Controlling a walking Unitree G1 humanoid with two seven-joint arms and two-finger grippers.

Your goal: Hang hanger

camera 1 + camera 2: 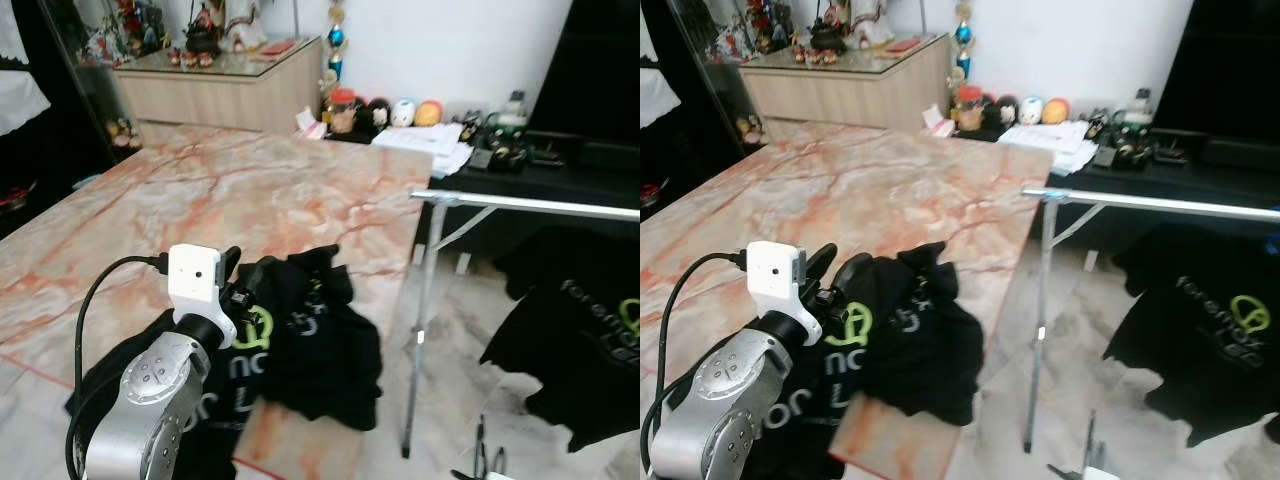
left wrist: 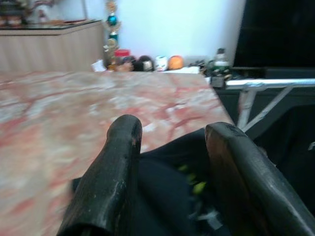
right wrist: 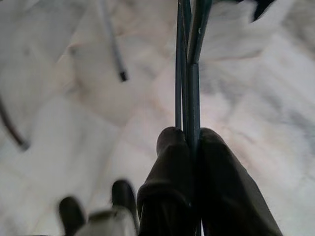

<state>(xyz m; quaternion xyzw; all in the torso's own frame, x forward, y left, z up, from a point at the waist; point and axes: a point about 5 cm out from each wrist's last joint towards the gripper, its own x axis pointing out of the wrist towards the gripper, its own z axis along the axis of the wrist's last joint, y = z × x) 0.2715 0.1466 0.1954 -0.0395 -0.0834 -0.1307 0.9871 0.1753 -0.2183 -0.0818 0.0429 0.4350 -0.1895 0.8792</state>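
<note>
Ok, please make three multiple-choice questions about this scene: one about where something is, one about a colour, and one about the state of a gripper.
1. Where does the crumpled black T-shirt lie?
A. On the marble table, near its front edge
B. On the floor under the rail
C. On the wooden cabinet

2. What colour is the logo printed on that shirt?
A. Red
B. Green
C. Blue

3. What state is the right gripper in?
A. Wide open over the floor
B. Shut on thin green hanger wire
C. Shut on a sleeve

Answers:
1 A, the shirt rests on the marble table beside the left gripper, whose fingers stand apart above the cloth.
2 B, a green mark shows among the pale letters.
3 B, in the right wrist view the two fingers press together on the hanger wires above the pale floor.
</note>
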